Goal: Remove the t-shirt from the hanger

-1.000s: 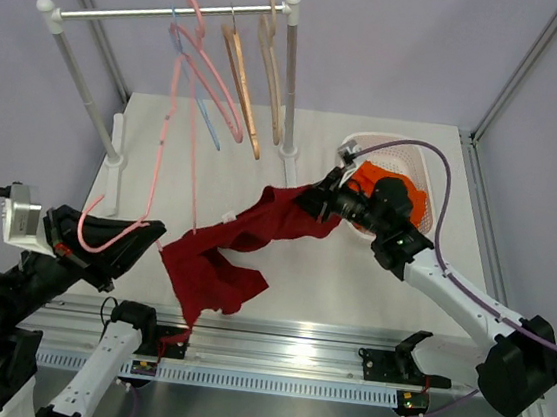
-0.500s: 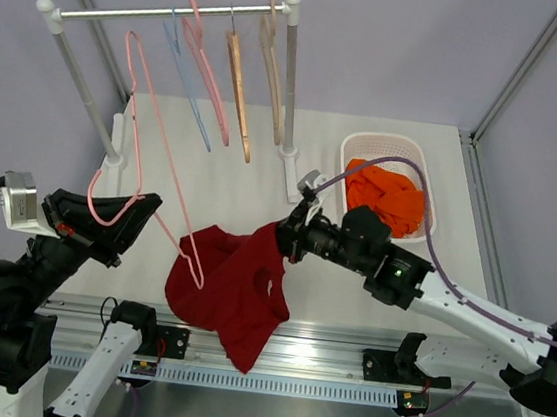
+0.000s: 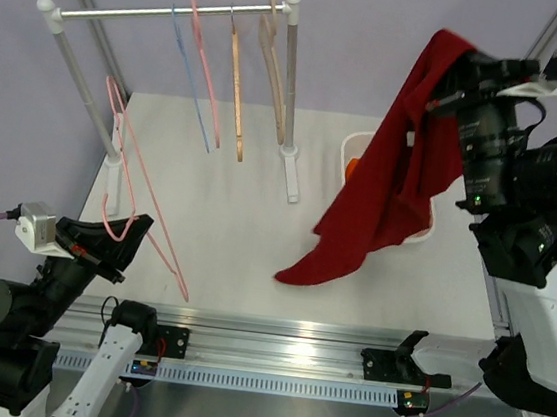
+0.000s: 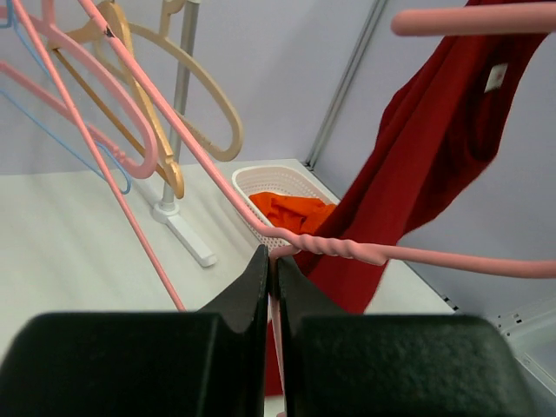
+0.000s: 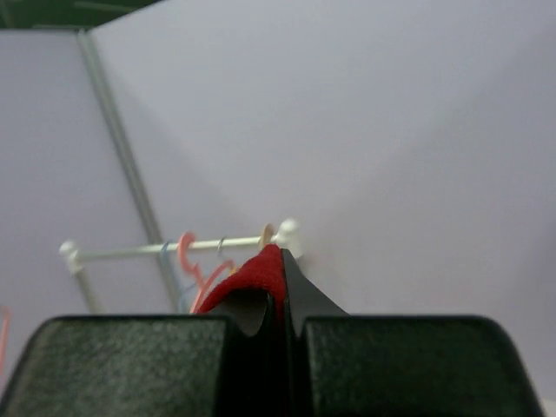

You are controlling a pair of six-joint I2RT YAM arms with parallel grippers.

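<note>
The red t-shirt (image 3: 393,171) hangs free in the air at the right, off the hanger, and its lower end dangles just above the table. My right gripper (image 3: 456,80) is raised high and shut on the shirt's top edge; in the right wrist view red cloth (image 5: 252,282) is pinched between the jaws of that gripper (image 5: 280,261). The bare pink wire hanger (image 3: 111,179) stands at the left. My left gripper (image 3: 142,225) is shut on it just below the twisted neck (image 4: 347,250), as the left wrist view shows (image 4: 272,256). The t-shirt (image 4: 426,148) hangs beyond it.
A white rack bar (image 3: 180,14) at the back carries several empty hangers, pink, blue and wooden. Its right post base (image 3: 290,175) stands mid-table. A white basket (image 4: 269,178) with orange cloth (image 4: 291,213) sits at the right, partly behind the hanging shirt.
My right arm has swung up and to the right, pulling the t-shirt off the table and clear of the hanger. The hanger, in my left gripper, is now bare and has dropped slightly.
</note>
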